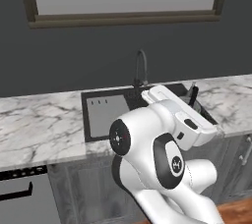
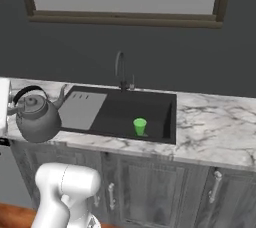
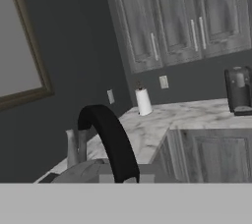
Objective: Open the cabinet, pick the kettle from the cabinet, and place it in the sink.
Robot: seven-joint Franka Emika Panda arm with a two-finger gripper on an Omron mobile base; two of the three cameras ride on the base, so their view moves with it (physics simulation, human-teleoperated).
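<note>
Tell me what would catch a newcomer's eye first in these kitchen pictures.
The grey kettle hangs by its dark arched handle at the left end of the black sink, carried by the arm. A bright green cup stands inside the basin, and a framed window sits above the faucet.

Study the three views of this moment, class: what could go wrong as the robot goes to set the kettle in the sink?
1. The kettle hangs by its thin arched handle alone, so it may swing or slip from the shut gripper.
2. A green cup stands in the sink; a careless lowering could knock it over.
3. The faucet curves over the basin's back edge and could catch the kettle if it travels too high and far back.
</note>
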